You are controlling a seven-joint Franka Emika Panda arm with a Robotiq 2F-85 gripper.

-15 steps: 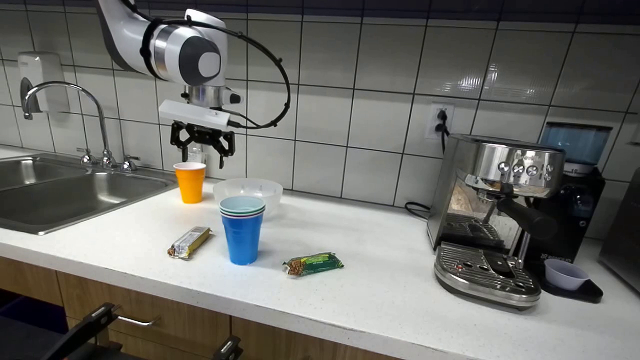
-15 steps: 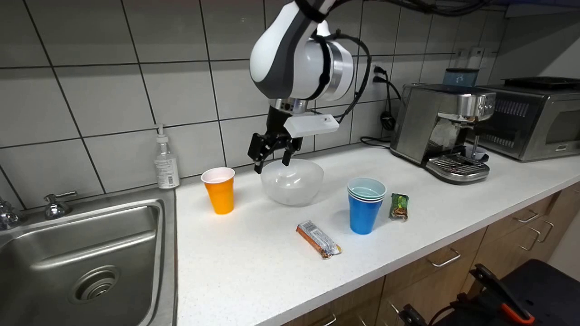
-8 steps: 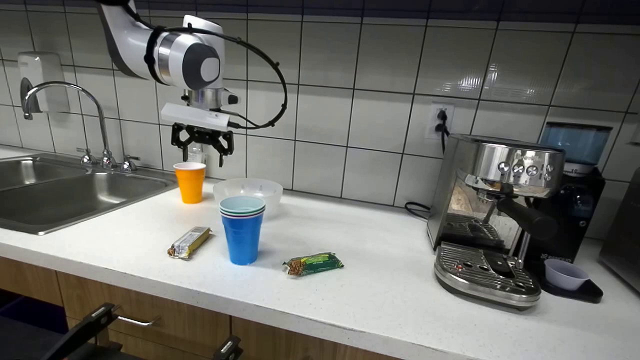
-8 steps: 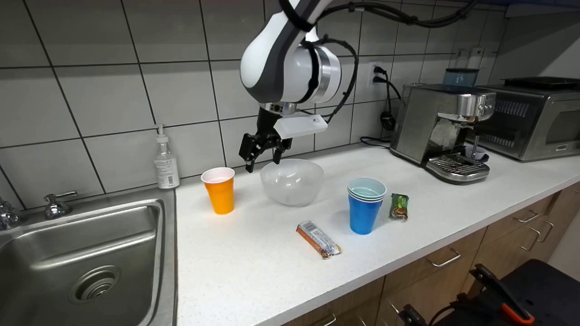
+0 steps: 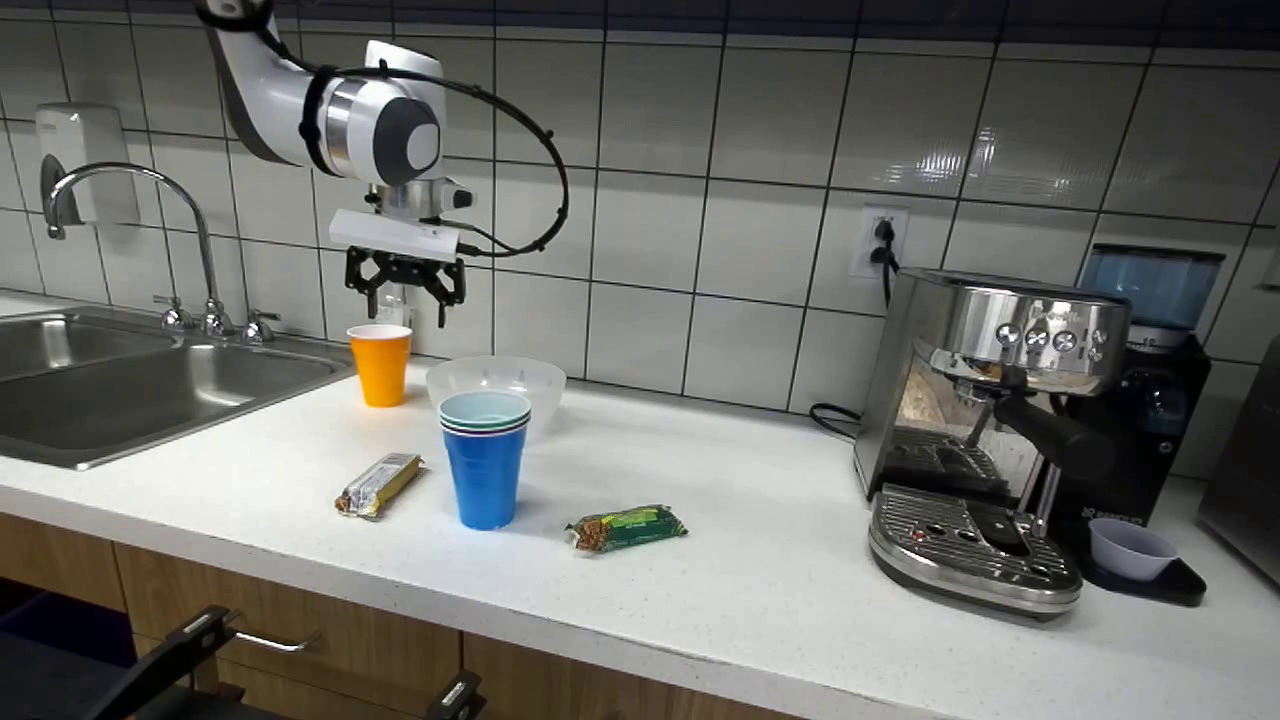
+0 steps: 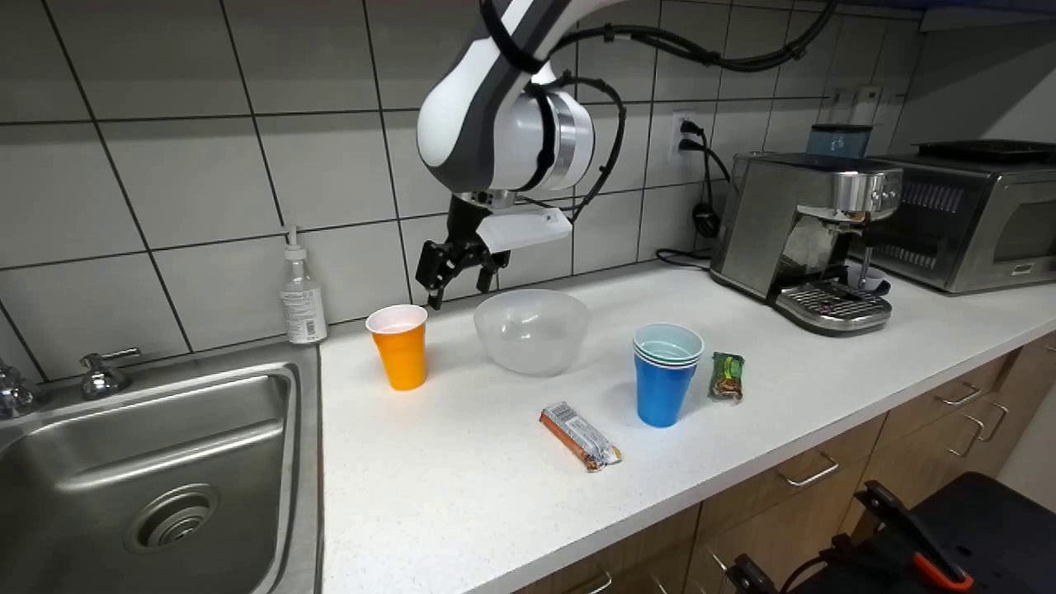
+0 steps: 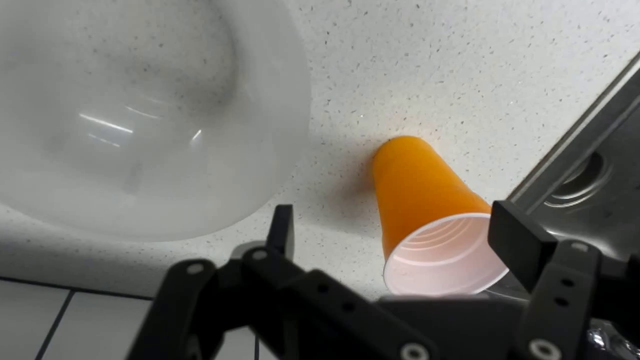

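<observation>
Jaws stand wide apart on the black two-fingered gripper [image 5: 407,306], raised above the speckled white countertop [image 5: 720,480]. Nearest to them is the tapered orange plastic cup with a white rim [image 7: 420,185], upright on the counter and lower than the fingers. In the wrist view its open mouth shows in the gap between the fingers, off to one side of the middle, where one fingertip [image 7: 520,240] overlaps the rim. In an exterior view the cup shows just apart from the nearer fingertip [image 6: 435,299]. The round, translucent white plastic bowl [image 6: 532,334] sits near the cup; the stainless steel sink [image 6: 304,462] lies on the cup's other side. Nearer the counter's front edge stands a stack of blue plastic cups [image 6: 662,394], a silver-and-orange wrapped bar [image 6: 580,436] and a green wrapped bar [image 6: 727,377] lying on either side.
</observation>
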